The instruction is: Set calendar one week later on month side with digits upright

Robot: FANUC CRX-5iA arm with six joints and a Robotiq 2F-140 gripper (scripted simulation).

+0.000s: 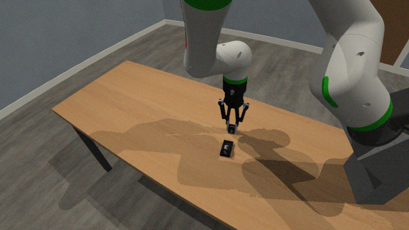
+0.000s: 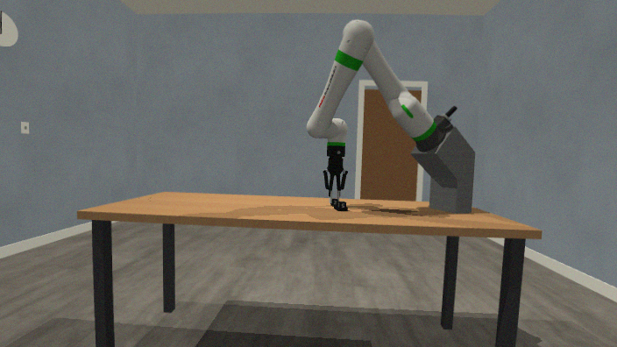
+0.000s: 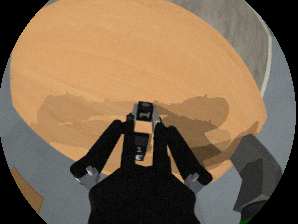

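My gripper [image 1: 232, 127] [image 2: 335, 200] [image 3: 144, 110] points straight down and is shut on a black cube [image 1: 231, 129] [image 2: 335, 202] [image 3: 145, 106] with pale marks. The held cube is at or just above the table, behind the tray as seen from the top view. The small black tray [image 1: 228, 142] [image 3: 142, 136] lies on the table, a short gap from the held cube. A second black cube [image 1: 226, 148] [image 2: 341, 205] [image 3: 139, 150] with white marks is in the tray. The marks are too small to read surely. The underside of the held cube is hidden.
The wooden table [image 1: 116, 87] [image 2: 197, 203] [image 3: 100, 55] carries the tray. The arm's grey pedestal [image 1: 380, 174] [image 2: 451, 188] stands at its right end. Shadows of the arm fall around the tray and the held cube.
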